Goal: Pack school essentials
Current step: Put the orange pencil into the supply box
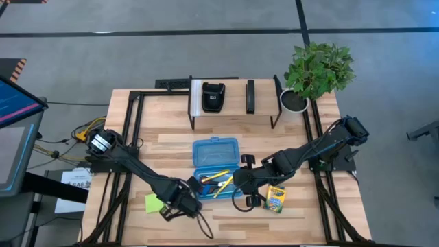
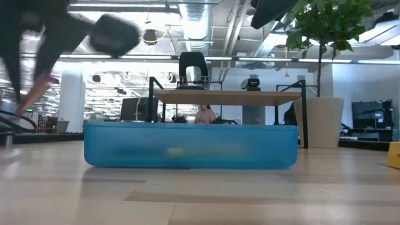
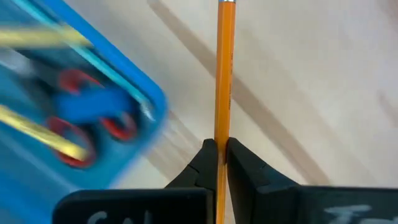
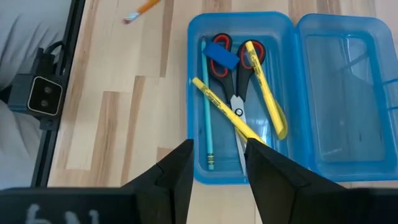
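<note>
An open translucent blue case (image 1: 216, 161) lies mid-table. Its near half (image 4: 239, 93) holds red-handled scissors (image 4: 235, 74), a blue eraser (image 4: 222, 55), a teal pencil (image 4: 206, 106) and yellow highlighters (image 4: 227, 112). My left gripper (image 3: 221, 155), just off the case's near left corner (image 1: 182, 199), is shut on an orange pencil (image 3: 224, 74). My right gripper (image 4: 217, 163) hovers open over the case's near right side (image 1: 243, 180), touching nothing. A green sticky-note pad (image 1: 154, 203) and a crayon box (image 1: 276, 199) lie flat on the table. My left gripper pinches the orange pencil's shaft (image 3: 221, 134) between its two fingertips, which come from above and point down. The pencil runs on straight past the fingers, beside the case; its far end (image 4: 140, 9) shows in the right wrist view. Whether it is clear of the table I cannot tell.
A wooden shelf with black devices stands at the far edge, a potted plant (image 1: 315, 72) at the far right corner. Black frame rails (image 1: 127, 137) run along both table sides. Bare wood lies between the case and the near edge (image 1: 226, 226).
</note>
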You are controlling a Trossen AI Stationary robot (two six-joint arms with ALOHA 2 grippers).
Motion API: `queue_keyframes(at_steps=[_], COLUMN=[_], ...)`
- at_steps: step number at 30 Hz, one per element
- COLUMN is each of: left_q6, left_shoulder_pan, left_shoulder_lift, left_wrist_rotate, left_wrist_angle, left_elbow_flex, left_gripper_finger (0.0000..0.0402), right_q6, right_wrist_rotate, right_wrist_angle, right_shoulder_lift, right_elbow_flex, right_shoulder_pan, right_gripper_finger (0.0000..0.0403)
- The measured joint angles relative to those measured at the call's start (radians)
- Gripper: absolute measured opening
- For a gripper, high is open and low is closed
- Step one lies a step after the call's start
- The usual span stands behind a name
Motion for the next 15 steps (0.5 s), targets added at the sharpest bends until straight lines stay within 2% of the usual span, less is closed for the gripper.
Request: queue_keyframes(at_steps=[7,11,15], left_q6=[-0.072,-0.1,-0.16], left_shoulder_pan=[0.114,0.21,0.271], left_shoulder_lift=[-0.002,0.043,0.132], left_wrist_rotate=[-0.056,-0.015,0.008], left_wrist_angle=[0.113,0.191,0.177], left_elbow_flex=[0.116,0.131,0.178], left_gripper_finger=[0.0,0.0,0.0], right_q6=[0.038,0.041,0.042], right_wrist_rotate=[0.006,0.073,0.137], right_wrist_angle=[-0.108,-0.14,-0.144], right_shoulder_lift=[-0.075,-0.14,-0.195], right_elbow_flex=[0.001,0.001,0.001], right_shoulder_pan=[0.007,0.031,0.061], right_gripper_finger=[0.0166,0.0166,0.0166])
